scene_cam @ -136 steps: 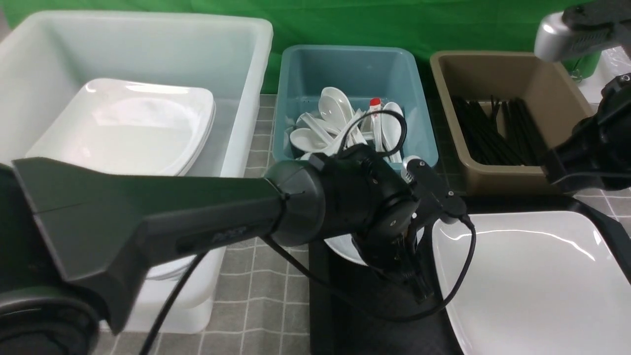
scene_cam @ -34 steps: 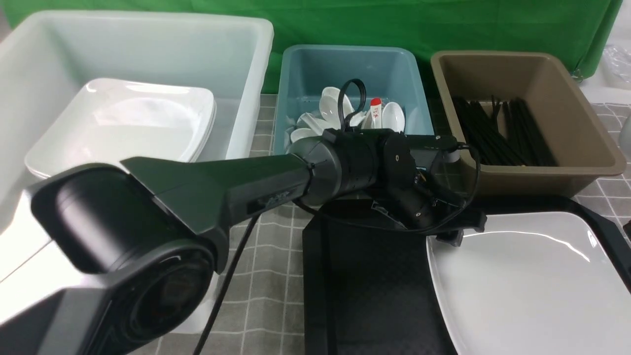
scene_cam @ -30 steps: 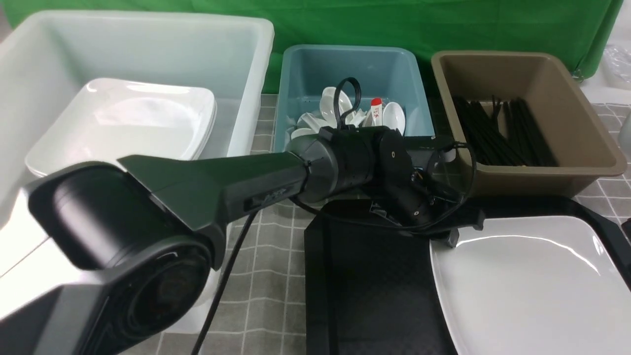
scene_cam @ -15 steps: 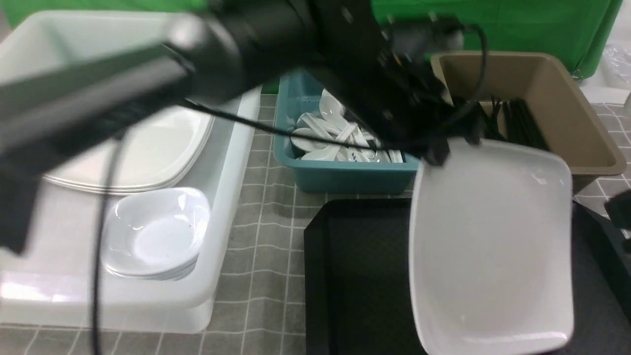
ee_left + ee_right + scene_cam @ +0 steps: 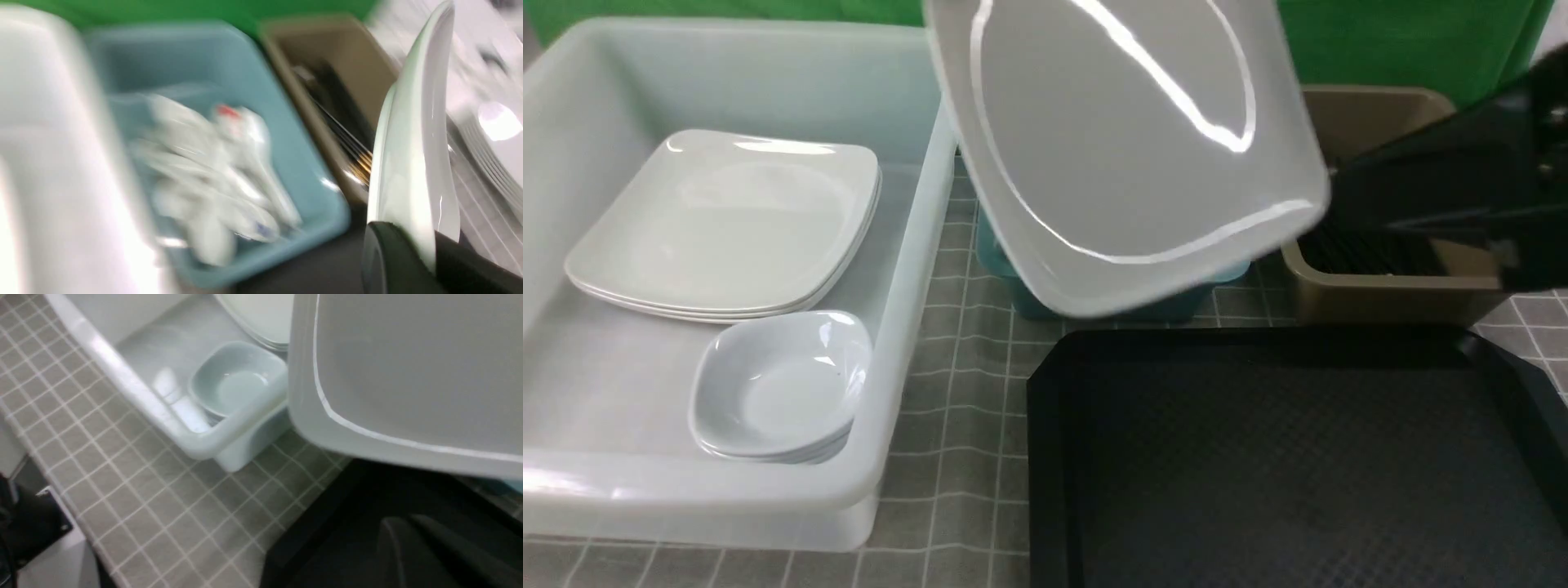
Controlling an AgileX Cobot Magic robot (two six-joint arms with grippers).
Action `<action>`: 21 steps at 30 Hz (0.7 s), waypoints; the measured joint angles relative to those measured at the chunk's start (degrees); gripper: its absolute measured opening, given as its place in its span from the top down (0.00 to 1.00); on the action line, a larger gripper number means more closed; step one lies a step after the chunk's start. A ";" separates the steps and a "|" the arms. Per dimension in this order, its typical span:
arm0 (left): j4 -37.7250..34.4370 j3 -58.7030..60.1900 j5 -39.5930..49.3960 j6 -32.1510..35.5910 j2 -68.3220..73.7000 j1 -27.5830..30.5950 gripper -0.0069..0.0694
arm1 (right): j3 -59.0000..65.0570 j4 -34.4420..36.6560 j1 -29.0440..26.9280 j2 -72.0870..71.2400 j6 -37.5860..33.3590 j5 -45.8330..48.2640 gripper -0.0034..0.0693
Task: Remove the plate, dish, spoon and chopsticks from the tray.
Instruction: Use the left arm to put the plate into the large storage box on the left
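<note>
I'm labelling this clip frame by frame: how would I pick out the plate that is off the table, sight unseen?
Find the black tray at the front right. Above its far edge, in front of the teal tub, a large glossy white plate hangs tilted in the air. Unlike the stacked plates lying flat in the white tub on the left, it sits on no surface.

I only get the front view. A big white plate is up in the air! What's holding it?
Observer: The left hand pinches the plate by its rim; the left wrist view shows that.
Operator: What's hiding behind it?
Observer: A teal tub holding a pile of white spoons, one with a red tip.
Operator: And those black things in the brown tub?
Observer: Chopsticks, with gold bands near their ends.
</note>
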 joint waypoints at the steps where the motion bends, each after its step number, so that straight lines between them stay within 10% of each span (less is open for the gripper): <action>1: -0.55 0.00 0.47 0.56 -0.56 3.32 0.87 | -2.18 2.44 0.00 2.57 -0.80 1.69 0.90; 11: -12.85 10.01 -5.80 6.09 -1.42 29.74 0.87 | -16.15 8.69 0.00 18.10 -5.56 7.47 0.91; 21: -18.91 30.88 -28.59 11.74 3.14 33.17 0.87 | -16.70 11.22 1.15 23.47 -7.20 2.93 0.91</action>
